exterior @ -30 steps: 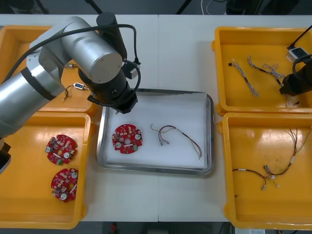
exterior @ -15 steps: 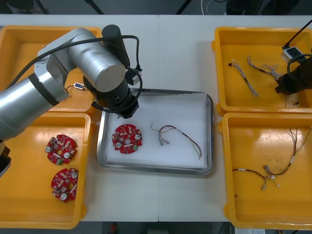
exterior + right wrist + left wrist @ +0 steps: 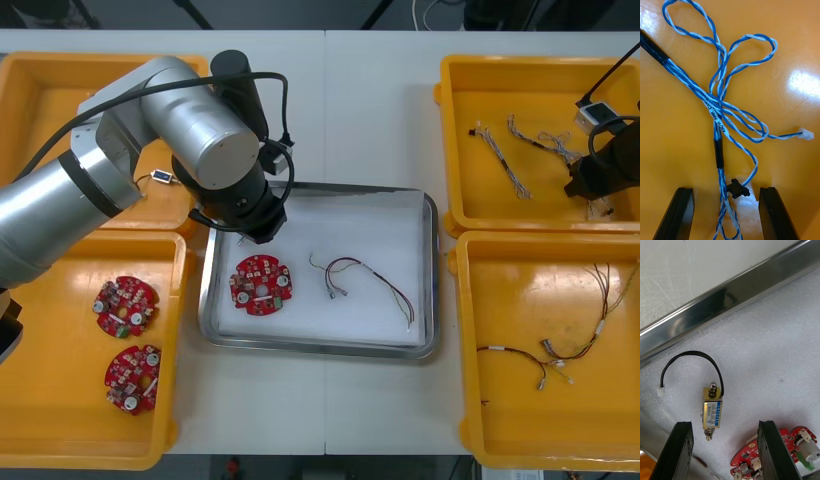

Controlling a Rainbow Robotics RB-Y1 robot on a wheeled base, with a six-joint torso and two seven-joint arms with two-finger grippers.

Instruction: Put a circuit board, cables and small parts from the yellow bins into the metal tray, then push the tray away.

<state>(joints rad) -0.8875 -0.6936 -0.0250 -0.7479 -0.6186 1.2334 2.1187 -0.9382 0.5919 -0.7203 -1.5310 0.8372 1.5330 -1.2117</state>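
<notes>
While our left gripper (image 3: 724,423) hangs spread over the shiny metal tray's (image 3: 432,270) white foam, a small boxy metal part (image 3: 712,412) with a looped black wire lies beside the round red circuit board (image 3: 261,284). Our right gripper (image 3: 725,189), also unclenched, straddles a twisted blue-and-white cable (image 3: 716,122) in a glossy yellow bin (image 3: 470,205).

The room was brightly and evenly lit, apparently from overhead, and the table (image 3: 370,100) lay almost shadowless. A white hot spot glared on the floor of the yellow bin (image 3: 805,82). The rim of the metal tray (image 3: 733,296) shone in dark and pale streaks, and the small metal part (image 3: 712,410) cast only a faint shadow.
</notes>
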